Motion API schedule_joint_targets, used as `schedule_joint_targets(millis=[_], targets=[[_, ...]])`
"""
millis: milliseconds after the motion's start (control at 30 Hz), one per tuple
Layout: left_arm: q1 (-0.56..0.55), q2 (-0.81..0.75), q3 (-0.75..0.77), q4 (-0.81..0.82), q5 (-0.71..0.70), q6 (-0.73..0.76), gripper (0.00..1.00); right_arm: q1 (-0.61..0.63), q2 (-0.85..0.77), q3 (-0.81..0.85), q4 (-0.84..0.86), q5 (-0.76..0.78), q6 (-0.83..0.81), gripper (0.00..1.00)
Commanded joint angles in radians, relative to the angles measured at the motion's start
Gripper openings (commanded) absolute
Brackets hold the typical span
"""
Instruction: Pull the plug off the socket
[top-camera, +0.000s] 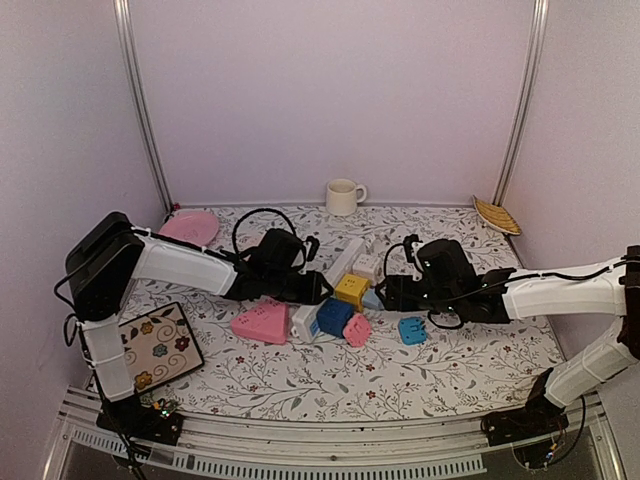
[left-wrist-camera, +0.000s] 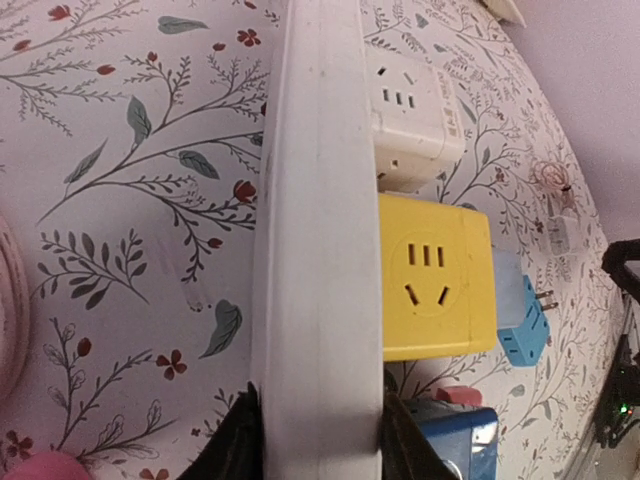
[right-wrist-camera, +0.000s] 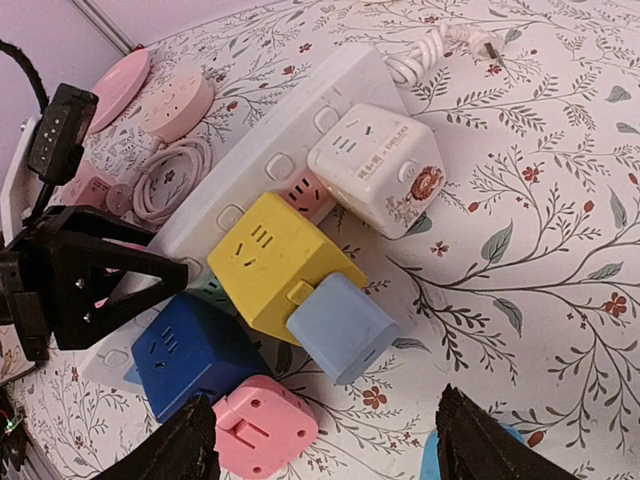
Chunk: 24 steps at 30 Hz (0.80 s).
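Bench (top-camera: 450, 380): floral-covered surface; it carries the whole socket cluster at its centre.
Power strip (left-wrist-camera: 320, 250): long white bar lying flat, with cube adapters plugged in along one side.
Left claw (left-wrist-camera: 320, 445): its fingers sit against both long sides of the power strip around the middle. It appears clamped on the strip, though the contact lies at the edge of the wrist view.
Right claw (right-wrist-camera: 325, 440): jaws spread wide, holding nothing, aimed at the cluster from just beside it.
Yellow cube (right-wrist-camera: 265, 265): seated in the strip between the white cube (right-wrist-camera: 375, 165) and the blue cube (right-wrist-camera: 185, 355).
Plug (right-wrist-camera: 340, 325): pale blue, fully seated in the side face of the yellow cube that faces the right claw.
Done: strip braced; right claw lined up.
Remaining: close on the plug, pull it free of the socket.
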<state>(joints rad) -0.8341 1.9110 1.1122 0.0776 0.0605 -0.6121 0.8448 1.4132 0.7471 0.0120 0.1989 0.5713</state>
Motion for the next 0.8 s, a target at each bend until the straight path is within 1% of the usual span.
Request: schedule_joint_targets(millis=[0, 133, 333, 467, 567, 767], targets=[[0.08, -0.007, -0.09, 0.098, 0.185, -0.063, 0.29, -0.009, -0.001, 0.004, -0.001, -0.025, -0.008, 0.77], [0.124, 0.008, -0.129, 0.195, 0.304, -0.118, 0.25, -0.009, 0.02, 0.011, 0.012, -0.053, -0.001, 0.77], [0.143, 0.022, -0.166, 0.296, 0.376, -0.176, 0.24, -0.008, 0.038, 0.008, 0.052, -0.122, 0.01, 0.77], [0.15, 0.036, -0.213, 0.405, 0.42, -0.27, 0.2, -0.009, 0.054, -0.021, 0.152, -0.229, 0.032, 0.78], [0.151, 0.046, -0.242, 0.488, 0.442, -0.338, 0.18, -0.008, 0.084, -0.047, 0.236, -0.3, 0.063, 0.81], [0.152, 0.098, -0.28, 0.589, 0.451, -0.428, 0.18, -0.008, 0.159, -0.08, 0.379, -0.389, 0.135, 0.94]])
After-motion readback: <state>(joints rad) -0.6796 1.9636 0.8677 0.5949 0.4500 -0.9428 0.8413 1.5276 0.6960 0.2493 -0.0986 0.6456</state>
